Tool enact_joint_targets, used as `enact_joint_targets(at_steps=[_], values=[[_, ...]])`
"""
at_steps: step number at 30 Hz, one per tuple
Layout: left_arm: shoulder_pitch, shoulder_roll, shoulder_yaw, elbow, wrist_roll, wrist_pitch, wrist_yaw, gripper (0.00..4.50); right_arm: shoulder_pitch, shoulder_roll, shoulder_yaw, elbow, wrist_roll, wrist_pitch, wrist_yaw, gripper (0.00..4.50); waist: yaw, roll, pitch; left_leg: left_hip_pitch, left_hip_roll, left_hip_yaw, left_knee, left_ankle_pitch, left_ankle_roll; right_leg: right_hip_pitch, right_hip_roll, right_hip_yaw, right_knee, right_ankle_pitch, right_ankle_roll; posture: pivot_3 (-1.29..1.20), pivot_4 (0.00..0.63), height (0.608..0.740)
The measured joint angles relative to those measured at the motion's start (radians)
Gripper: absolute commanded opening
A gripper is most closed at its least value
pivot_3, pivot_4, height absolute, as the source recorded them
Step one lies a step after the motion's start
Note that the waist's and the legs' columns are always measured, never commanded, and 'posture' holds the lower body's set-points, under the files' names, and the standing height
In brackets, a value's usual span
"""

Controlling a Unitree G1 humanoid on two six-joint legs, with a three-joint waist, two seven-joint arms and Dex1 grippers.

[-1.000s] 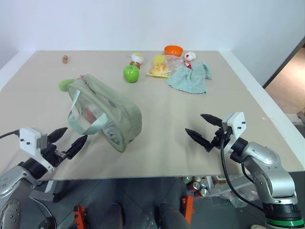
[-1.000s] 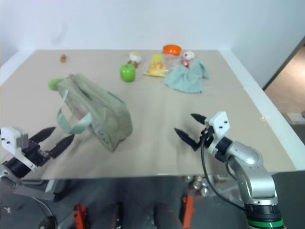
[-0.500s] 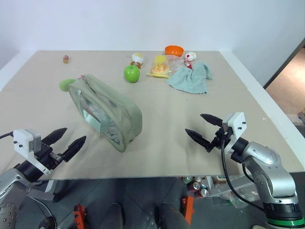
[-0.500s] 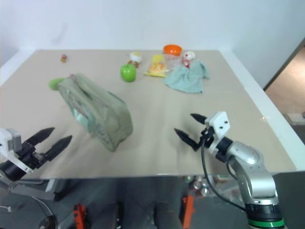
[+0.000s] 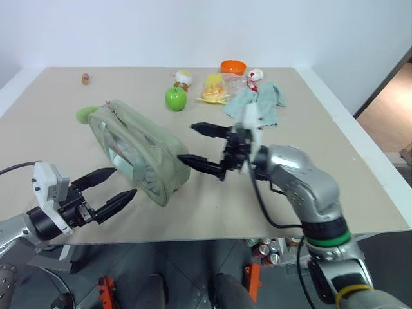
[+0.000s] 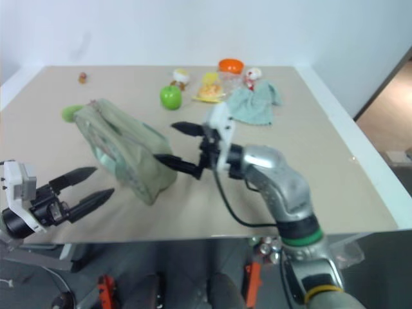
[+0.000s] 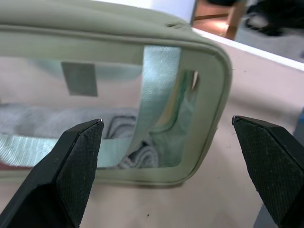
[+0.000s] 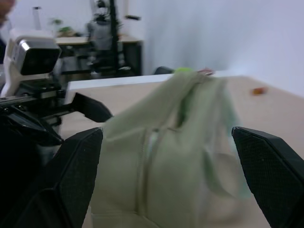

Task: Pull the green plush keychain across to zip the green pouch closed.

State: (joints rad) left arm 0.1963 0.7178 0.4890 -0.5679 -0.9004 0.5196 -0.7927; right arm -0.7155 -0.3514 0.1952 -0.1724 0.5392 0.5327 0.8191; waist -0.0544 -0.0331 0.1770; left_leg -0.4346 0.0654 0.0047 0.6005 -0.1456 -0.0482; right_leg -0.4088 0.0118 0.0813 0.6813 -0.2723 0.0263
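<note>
Now both hands empty, wide open: right hand (image 5: 207,150) at pouch (image 5: 138,149) near end, keychain (image 5: 84,114) at far end.

Robotics lab or test room: plain white walls, large beige table (image 5: 212,212) with assorted small props, drink cans on floor (image 5: 270,250) beneath, equipment stands (image 8: 111,33) beyond.
</note>
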Motion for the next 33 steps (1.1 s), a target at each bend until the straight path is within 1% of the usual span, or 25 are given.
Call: enact_joint_targets(at_steps=[5, 8, 10, 11, 15, 16, 18, 19, 26, 29, 31, 33], values=[[-0.004, 0.008, -0.001, -0.012, -0.012, 0.008, 0.001, 4.49, -0.029, 0.014, 0.007, 0.129, -0.045, -0.031, 0.057, 4.50, 0.008, 0.000, 0.000, -0.002, -0.001, 0.000, 0.000, 0.000, 0.000, -0.001, -0.001, 0.000, 0.000, -0.001, 0.001, 0.00, 0.150, 0.740], [-0.011, 0.008, -0.011, -0.038, -0.008, 0.007, 0.014, 4.50, -0.042, 0.028, 0.007, 0.177, -0.054, -0.033, 0.078, 3.73, 0.007, 0.000, 0.000, -0.001, 0.000, -0.001, 0.000, 0.000, 0.000, -0.001, 0.000, -0.001, 0.000, 0.000, 0.001, 0.00, 0.150, 0.740], [-0.016, 0.008, -0.020, -0.048, -0.002, 0.007, 0.027, 4.50, -0.048, 0.035, 0.007, 0.192, -0.056, -0.033, 0.094, 2.95, 0.007, 0.000, 0.000, -0.001, 0.001, -0.002, 0.000, 0.000, 0.000, -0.001, 0.001, -0.003, 0.000, 0.001, 0.000, 0.00, 0.150, 0.740], [-0.018, 0.008, -0.023, -0.050, -0.001, 0.007, 0.033, 4.50, -0.048, 0.038, 0.007, 0.201, -0.058, -0.034, 0.100, 2.73, 0.007, 0.000, 0.000, -0.001, 0.001, -0.002, 0.000, 0.000, 0.000, -0.001, 0.001, -0.003, 0.001, 0.001, 0.000, 0.00, 0.150, 0.740], [-0.030, 0.007, -0.041, -0.050, 0.003, 0.007, 0.049, 4.50, -0.048, 0.047, 0.007, 0.225, -0.072, -0.033, 0.120, 1.23, 0.007, 0.000, 0.000, -0.001, 0.001, -0.003, 0.000, 0.000, 0.000, -0.001, 0.001, -0.003, 0.001, 0.001, 0.000, 0.00, 0.150, 0.740], [-0.035, 0.006, -0.047, -0.051, 0.003, 0.007, 0.054, 4.50, -0.048, 0.048, 0.007, 0.229, -0.075, -0.033, 0.124, 0.95, 0.007, 0.000, 0.000, -0.001, 0.001, -0.002, 0.000, 0.000, 0.000, -0.001, 0.001, -0.003, 0.001, 0.001, 0.000, 0.00, 0.150, 0.740], [-0.041, 0.006, -0.052, -0.051, 0.005, 0.007, 0.065, 4.50, -0.048, 0.050, 0.007, 0.237, -0.079, -0.034, 0.136, 0.20, 0.007, 0.000, 0.000, -0.001, 0.001, -0.002, 0.000, 0.000, 0.000, -0.001, 0.001, -0.003, 0.001, 0.001, 0.000, 0.00, 0.150, 0.740], [-0.045, 0.006, -0.054, -0.051, 0.007, 0.007, 0.067, 4.50, -0.048, 0.051, 0.007, 0.238, -0.083, -0.034, 0.138, 0.03, 0.007, 0.000, 0.000, -0.001, 0.001, -0.002, 0.000, 0.000, 0.000, -0.001, 0.001, -0.003, 0.001, 0.001, 0.001, 0.00, 0.150, 0.740], [-0.075, 0.006, -0.070, -0.050, 0.021, 0.007, 0.071, 4.50, -0.049, 0.040, 0.007, 0.237, -0.101, -0.049, 0.182, 0.03, 0.007, 0.000, 0.000, -0.001, 0.001, -0.003, 0.000, 0.000, 0.000, -0.001, 0.000, -0.004, 0.001, 0.001, 0.002, 0.00, 0.150, 0.740], [-0.080, 0.006, -0.085, -0.050, 0.022, 0.007, 0.071, 4.50, -0.074, -0.024, 0.005, 0.238, -0.097, -0.051, 0.250, 0.03, 0.010, 0.001, 0.001, -0.002, 0.000, -0.003, 0.000, 0.000, 0.000, -0.001, 0.000, -0.004, 0.000, 0.001, 0.002, 0.00, 0.150, 0.740], [-0.094, 0.005, -0.095, -0.050, 0.021, 0.008, 0.075, 4.50, -0.122, -0.115, -0.002, 0.253, -0.098, -0.086, 0.345, 0.03, 0.011, 0.001, 0.001, -0.002, -0.001, -0.003, 0.001, 0.000, 0.000, 0.000, -0.001, -0.004, 0.000, 0.000, 0.003, 0.00, 0.150, 0.740], [-0.108, 0.004, -0.105, -0.050, 0.020, 0.008, 0.079, 4.50, -0.162, -0.175, -0.004, 0.307, -0.114, -0.142, 0.425, 0.03, 0.010, 0.001, 0.001, -0.002, -0.001, -0.002, 0.001, 0.000, 0.000, 0.000, -0.001, -0.004, 0.000, 0.000, 0.003, 0.00, 0.150, 0.740]])
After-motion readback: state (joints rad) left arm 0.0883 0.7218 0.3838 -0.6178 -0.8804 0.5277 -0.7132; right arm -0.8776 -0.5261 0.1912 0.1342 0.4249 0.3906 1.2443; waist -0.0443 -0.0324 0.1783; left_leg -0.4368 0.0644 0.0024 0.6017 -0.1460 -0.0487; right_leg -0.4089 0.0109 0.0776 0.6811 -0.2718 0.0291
